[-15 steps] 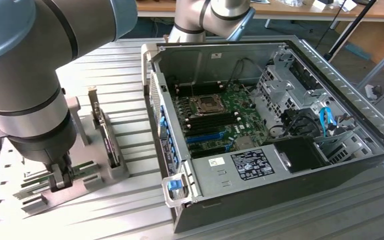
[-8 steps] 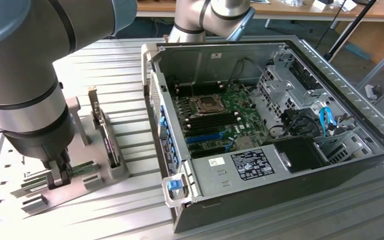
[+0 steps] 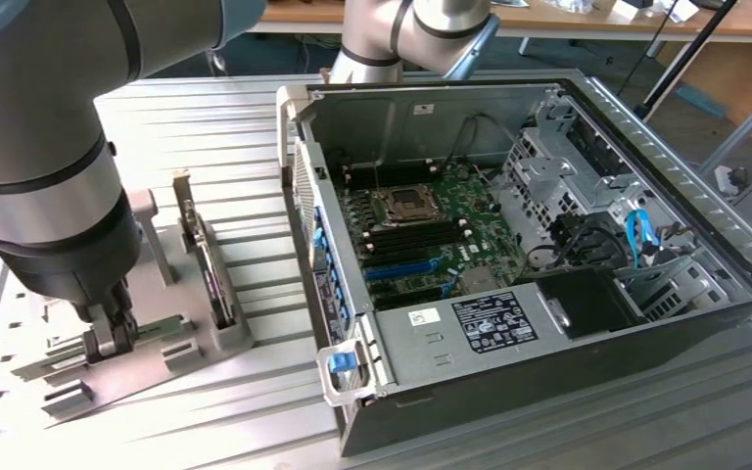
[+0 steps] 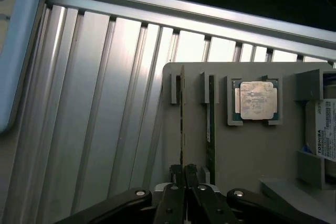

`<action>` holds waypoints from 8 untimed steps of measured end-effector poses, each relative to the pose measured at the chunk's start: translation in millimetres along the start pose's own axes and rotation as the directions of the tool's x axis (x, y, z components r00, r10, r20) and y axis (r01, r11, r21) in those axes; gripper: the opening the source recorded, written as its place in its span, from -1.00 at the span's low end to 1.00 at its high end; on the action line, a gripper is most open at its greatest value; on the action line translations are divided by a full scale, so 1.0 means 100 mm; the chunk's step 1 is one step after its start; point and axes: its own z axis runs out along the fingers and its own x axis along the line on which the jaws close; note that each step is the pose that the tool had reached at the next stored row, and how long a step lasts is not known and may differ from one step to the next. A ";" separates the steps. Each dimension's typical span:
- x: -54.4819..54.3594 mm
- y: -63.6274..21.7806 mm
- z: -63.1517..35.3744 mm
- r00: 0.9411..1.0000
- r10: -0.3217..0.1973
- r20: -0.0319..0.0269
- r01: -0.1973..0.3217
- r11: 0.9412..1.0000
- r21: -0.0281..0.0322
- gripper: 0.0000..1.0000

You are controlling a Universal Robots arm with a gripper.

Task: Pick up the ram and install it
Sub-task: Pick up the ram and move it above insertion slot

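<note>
Quick status on your run, biggest stuff first. The open computer case (image 3: 415,113) sits well apart from the grey holder (image 3: 154,357), off to the exterior view's right of it, with the motherboard (image 3: 435,230) lying flat inside. I can't make out any stick seated on that board, so I'd call the install half entirely left to do.

The holder is where it's all happening. Your gripper (image 3: 109,338) is over it, on the side away from the case. In the wrist view the ram (image 4: 182,114) is held on edge above the slot row right along the holder's outer edge. The fingers (image 4: 176,179) are pinched almost fully closed, one on each face of the board near its middle. So the grab looks done to me. My guess is it's already out of its slot in the holder, though I can't say for sure.

The stick shows up edge-on: a long, very thin, straight line with a tan-looking edge, upright, no visible tilt. Its twin (image 4: 211,124) sits just beside it in the next row, green edge showing, untouched. The square silver processor chip (image 4: 255,99) is one pocket further in on the holder.
</note>
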 end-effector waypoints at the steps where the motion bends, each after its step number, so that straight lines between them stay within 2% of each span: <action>1: 0.00 0.001 -0.022 1.000 0.000 0.000 0.000 1.000 0.000 -0.76; 8: 0.00 0.007 -0.150 1.000 0.000 0.000 0.000 1.000 0.000 -0.76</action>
